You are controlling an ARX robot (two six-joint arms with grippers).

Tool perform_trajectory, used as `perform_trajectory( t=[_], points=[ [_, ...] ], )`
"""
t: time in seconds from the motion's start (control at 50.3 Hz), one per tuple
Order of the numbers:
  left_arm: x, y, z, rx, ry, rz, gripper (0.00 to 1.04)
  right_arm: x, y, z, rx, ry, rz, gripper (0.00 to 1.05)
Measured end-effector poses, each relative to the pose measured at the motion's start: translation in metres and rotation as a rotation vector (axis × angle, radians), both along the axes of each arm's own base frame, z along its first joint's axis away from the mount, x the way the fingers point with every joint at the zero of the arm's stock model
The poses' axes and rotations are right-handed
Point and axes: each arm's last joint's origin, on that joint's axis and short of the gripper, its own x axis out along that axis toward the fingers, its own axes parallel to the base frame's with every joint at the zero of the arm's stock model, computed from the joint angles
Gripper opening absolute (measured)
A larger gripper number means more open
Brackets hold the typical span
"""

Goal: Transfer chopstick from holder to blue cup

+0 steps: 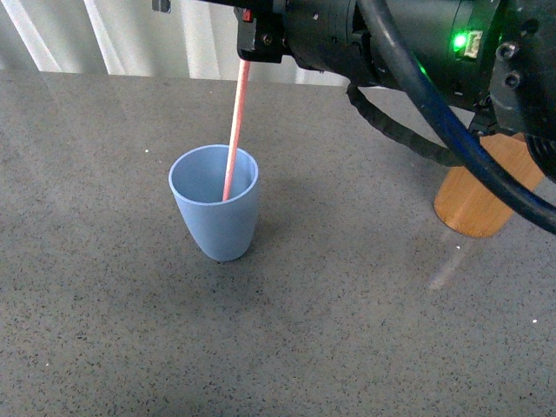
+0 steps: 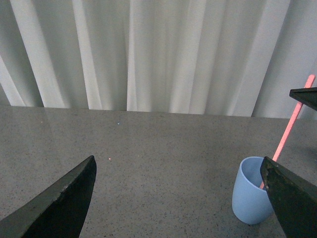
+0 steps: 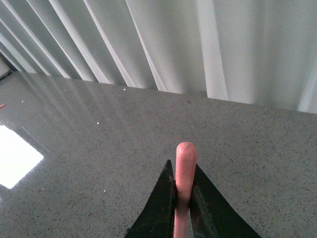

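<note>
The pink chopstick (image 1: 235, 122) stands nearly upright with its lower end inside the blue cup (image 1: 215, 217), which sits left of centre on the grey table. My right gripper (image 1: 257, 39) is shut on the chopstick's upper part, straight above the cup. In the right wrist view the chopstick's rounded end (image 3: 185, 163) pokes out between the closed fingers (image 3: 163, 198). The bamboo holder (image 1: 479, 195) stands at the right, partly hidden behind my right arm. My left gripper (image 2: 178, 196) is open, with the blue cup (image 2: 250, 191) and the chopstick (image 2: 292, 124) beside its one finger.
A grey speckled tabletop (image 1: 104, 330) stretches all around the cup. White curtains (image 2: 148, 49) hang behind the table's far edge. My right arm's black cables (image 1: 434, 113) hang over the space between cup and holder.
</note>
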Motion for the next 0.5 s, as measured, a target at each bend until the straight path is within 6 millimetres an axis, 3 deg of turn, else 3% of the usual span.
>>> perform_trajectory(
  t=[0.08,0.278,0.338,0.497],
  points=[
    [0.000,0.000,0.000,0.000,0.000,0.000,0.98,-0.001,0.001,-0.001,-0.001,0.001,0.004,0.04],
    [0.000,0.000,0.000,0.000,0.000,0.000,0.98,-0.002,0.002,0.002,-0.005,0.002,-0.003,0.35],
    [0.000,0.000,0.000,0.000,0.000,0.000,0.98,-0.003,0.000,0.011,0.005,-0.014,-0.010,0.48],
    [0.000,0.000,0.000,0.000,0.000,0.000,0.98,-0.015,-0.022,0.056,0.042,-0.126,-0.050,0.81]
  ],
)
